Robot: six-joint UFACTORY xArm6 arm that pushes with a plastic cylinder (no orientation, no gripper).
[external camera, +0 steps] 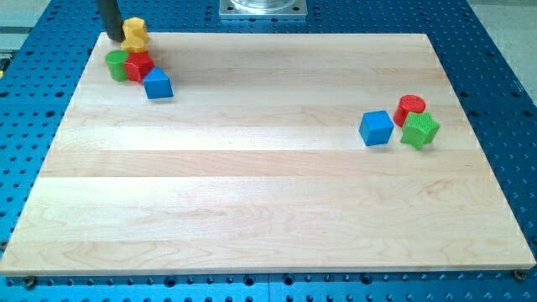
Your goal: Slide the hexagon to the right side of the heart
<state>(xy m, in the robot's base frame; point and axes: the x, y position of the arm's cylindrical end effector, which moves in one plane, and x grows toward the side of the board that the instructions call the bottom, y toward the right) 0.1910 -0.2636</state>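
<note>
A yellow block point(134, 32), roughly hexagonal, sits at the board's top left corner. A sliver of a second yellow shape point(137, 47) shows just below it, pressed against it; I cannot make out its form. My tip point(114, 38) rests on the board's top edge, right against the left side of the yellow hexagon. Below them are a green cylinder point(117, 65), a red block point(139, 65) of uneven shape and a blue block point(158, 84), all packed close together.
On the view's right stand a blue cube point(376, 127), a red cylinder point(410, 107) and a green star-like block point(419, 131), close together. The wooden board point(252, 184) lies on a blue perforated table. A metal base plate point(263, 8) sits at the view's top.
</note>
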